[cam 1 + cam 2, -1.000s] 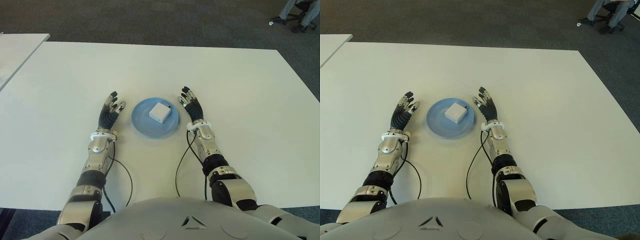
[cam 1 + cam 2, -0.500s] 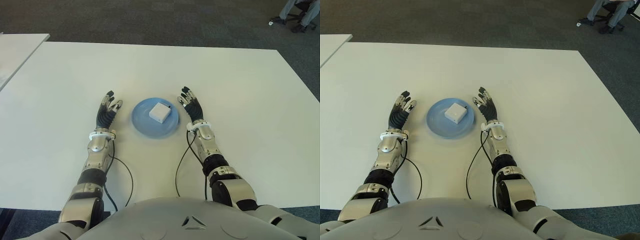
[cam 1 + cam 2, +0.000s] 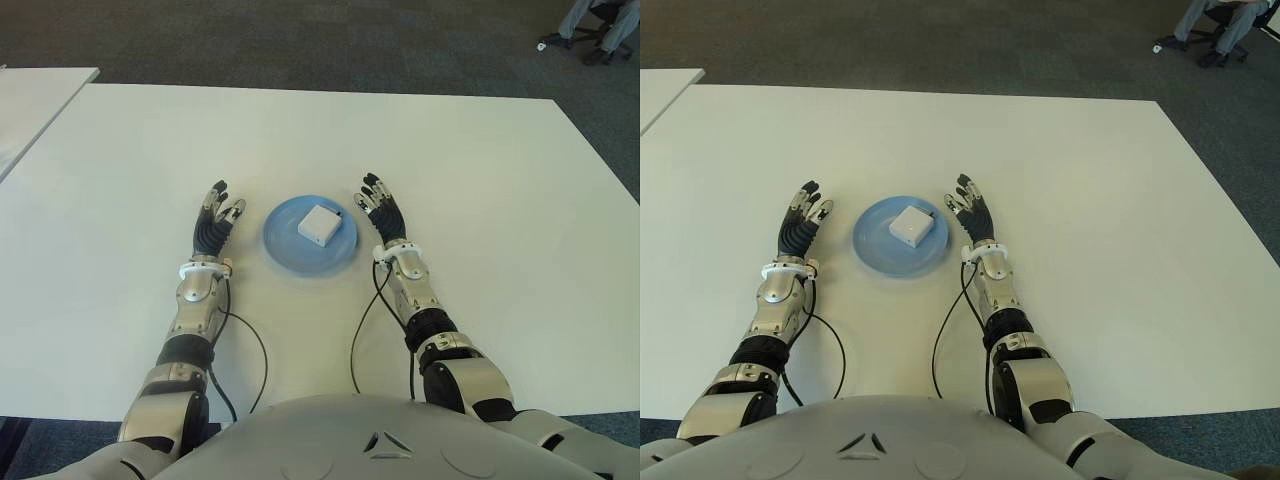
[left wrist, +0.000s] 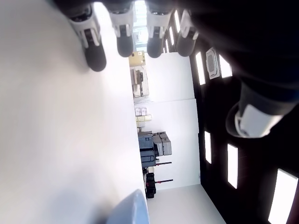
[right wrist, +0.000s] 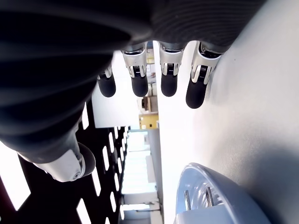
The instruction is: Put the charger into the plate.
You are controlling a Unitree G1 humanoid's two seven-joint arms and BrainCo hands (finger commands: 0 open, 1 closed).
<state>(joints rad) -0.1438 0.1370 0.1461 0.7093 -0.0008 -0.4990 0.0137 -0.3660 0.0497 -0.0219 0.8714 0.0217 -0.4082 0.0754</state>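
The charger (image 3: pixel 320 224) lies in the plate (image 3: pixel 283 240) on the table (image 3: pixel 480 180), with the left hand (image 3: pixel 215 222) and right hand (image 3: pixel 383 212) flanking it, fingers spread and empty.

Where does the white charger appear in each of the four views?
Left eye view: charger on the blue plate, between both hands.
Right eye view: the same, centre-left.
Left wrist view: not visible; only the plate's rim shows.
Right wrist view: its prongs, bottom edge.
Shared landmark: the blue plate.

white charger (image 3: pixel 319 224) (flat), in blue plate (image 3: pixel 283 242)
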